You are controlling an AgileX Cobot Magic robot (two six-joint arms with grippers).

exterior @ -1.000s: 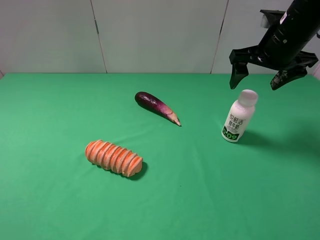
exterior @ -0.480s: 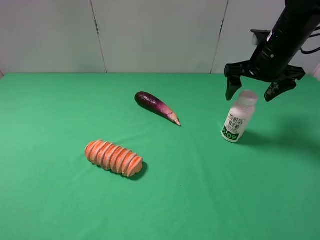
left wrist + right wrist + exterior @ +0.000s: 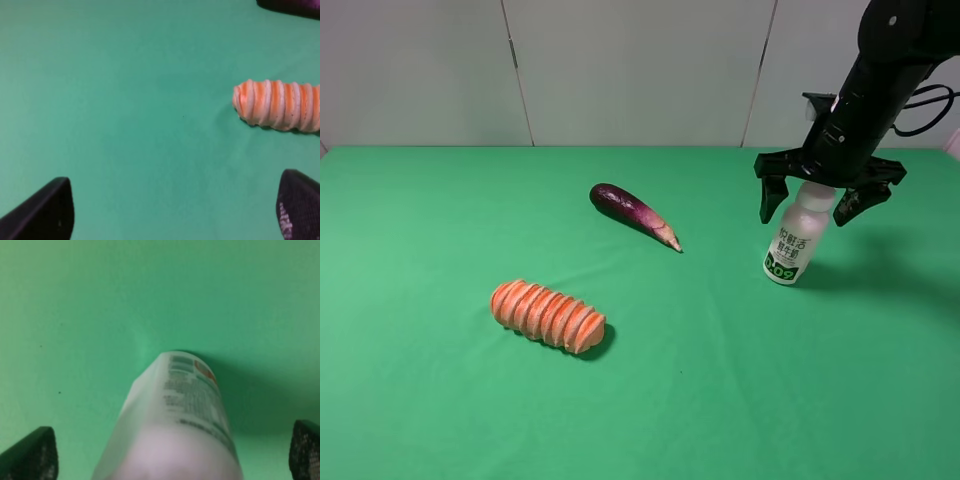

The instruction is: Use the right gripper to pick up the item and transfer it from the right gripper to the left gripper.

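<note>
Bottle [image 3: 790, 248] first: it stands on its base on the green cloth [image 3: 440, 400], right of the middle in the high view. My right gripper [image 3: 805, 215] hangs over it with jaws spread wide, one on each side of the cap and shoulder, neither touching as far as I can see. My wrist view agrees: the bottle [image 3: 175, 420], blurred by closeness, fills the gap in my right gripper [image 3: 167, 455].

I judge this to be the reach, the first step. Nothing is held and the handover has not begun. Next I need to go lower, so that I grip the body rather than the smooth cap, then close squarely. The bottle looks tall and light, and an off-centre touch could tip it.

My left gripper [image 3: 170, 212] is outside the high view. Its jaws are apart with only cloth between them, and the loaf [image 3: 277, 105] lies near it.

Farther across the cloth, well apart from the bottle, lie the eggplant and, beyond it, the loaf. The cloth is flat and matte, with no wrinkles near the bottle. Behind it rises a plain, pale, panelled wall [image 3: 620, 70].
</note>
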